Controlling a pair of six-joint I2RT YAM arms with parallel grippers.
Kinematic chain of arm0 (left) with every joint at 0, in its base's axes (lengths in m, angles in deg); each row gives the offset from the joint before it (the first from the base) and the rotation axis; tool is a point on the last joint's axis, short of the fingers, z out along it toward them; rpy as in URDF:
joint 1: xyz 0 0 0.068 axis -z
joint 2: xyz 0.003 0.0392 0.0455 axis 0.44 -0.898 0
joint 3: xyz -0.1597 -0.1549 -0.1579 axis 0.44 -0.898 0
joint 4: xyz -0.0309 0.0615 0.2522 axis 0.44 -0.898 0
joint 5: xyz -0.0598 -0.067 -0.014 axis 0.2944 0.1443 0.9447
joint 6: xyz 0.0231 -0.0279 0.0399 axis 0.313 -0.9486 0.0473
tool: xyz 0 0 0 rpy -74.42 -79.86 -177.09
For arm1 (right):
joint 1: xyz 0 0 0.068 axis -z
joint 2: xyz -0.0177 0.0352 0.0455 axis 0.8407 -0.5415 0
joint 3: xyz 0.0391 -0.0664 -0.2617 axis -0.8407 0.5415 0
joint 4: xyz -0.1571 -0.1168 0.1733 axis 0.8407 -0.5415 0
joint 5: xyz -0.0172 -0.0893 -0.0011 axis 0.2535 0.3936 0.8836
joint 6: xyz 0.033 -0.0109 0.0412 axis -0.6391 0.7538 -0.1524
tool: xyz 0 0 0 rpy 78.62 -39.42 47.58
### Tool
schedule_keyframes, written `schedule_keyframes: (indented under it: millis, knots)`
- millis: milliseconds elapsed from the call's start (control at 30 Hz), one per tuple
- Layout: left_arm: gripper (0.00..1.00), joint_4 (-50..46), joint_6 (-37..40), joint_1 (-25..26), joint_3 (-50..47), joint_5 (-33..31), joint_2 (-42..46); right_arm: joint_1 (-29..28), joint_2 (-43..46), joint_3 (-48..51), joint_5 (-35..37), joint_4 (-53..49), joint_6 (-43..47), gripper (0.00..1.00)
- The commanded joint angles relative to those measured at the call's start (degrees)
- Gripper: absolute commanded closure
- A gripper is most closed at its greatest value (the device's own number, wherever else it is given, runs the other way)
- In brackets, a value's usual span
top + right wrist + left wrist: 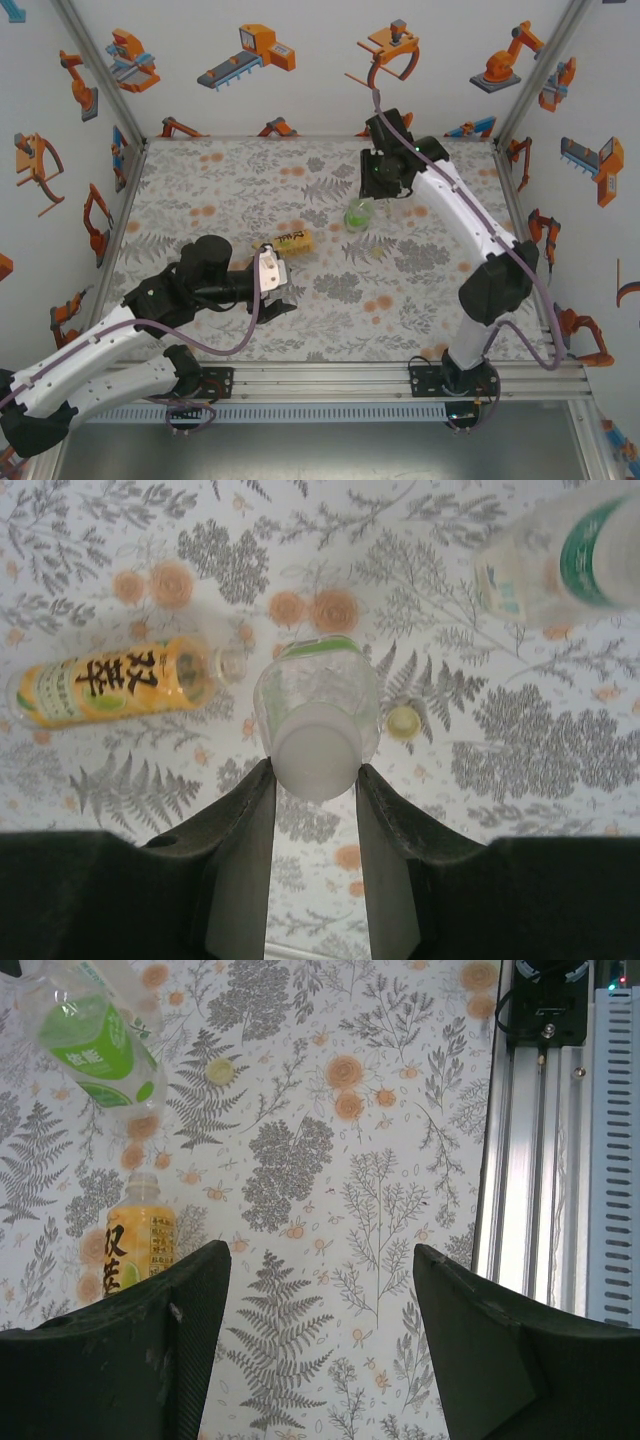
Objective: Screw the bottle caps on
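We see the right end effector [314, 773] closed on the pale cap [315, 755] that tops the green bottle [318, 675], with one finger pressed to each side of the cap. The bottle sits a little tilted beneath it, near the middle of the desk [200, 190]. We cannot tell whether its base touches the surface. The left end effector [320, 1256] is spread wide with nothing between its fingers. It is well apart from that bottle, over bare desk near the rail [525, 1160].

That is our main worry. With nothing gripping the body, we judge that a twist of the cap would turn the whole bottle with it, so the thread would not tighten. If the cap sits crooked on the neck, turning could cross-thread it, and we cannot check its seating from here. A grip on so small a cap could also slip and drop the bottle if it is off the desk.

The amber bottle [110, 685] lies on its side just beside the held bottle, its open neck pointing toward it, and a swing could set it rolling. The yellow cap [403, 721] lies loose on the desk close by on the other side and could be flicked away. A third bottle [560, 560], blurred, is near on that side too and might be bumped.
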Motion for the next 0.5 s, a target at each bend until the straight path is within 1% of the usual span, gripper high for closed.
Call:
schedule_keyframes:
  millis: [0, 200, 267, 467]
  knots:
    - [0.32, -1.3, -1.1, 0.0, -0.5, -0.8, 1.0, 1.3, -4.6, -5.5, -2.1, -1.9, 3.8, 1.00]
    - [0.32, -1.6, -1.9, 0.0, -1.5, -1.4, 2.2, 2.3, -13.4, -15.4, -1.0, -6.8, 6.2, 1.00]
    - [0.32, -1.5, -2.1, 0.0, -1.9, -1.7, 2.5, 2.3, -15.1, -17.3, -0.1, -7.8, 6.7, 1.00]
    - [0.32, -1.1, -2.6, 0.0, -2.6, -2.0, 3.1, 2.3, -17.2, -18.3, 2.0, -7.6, 7.2, 1.00]
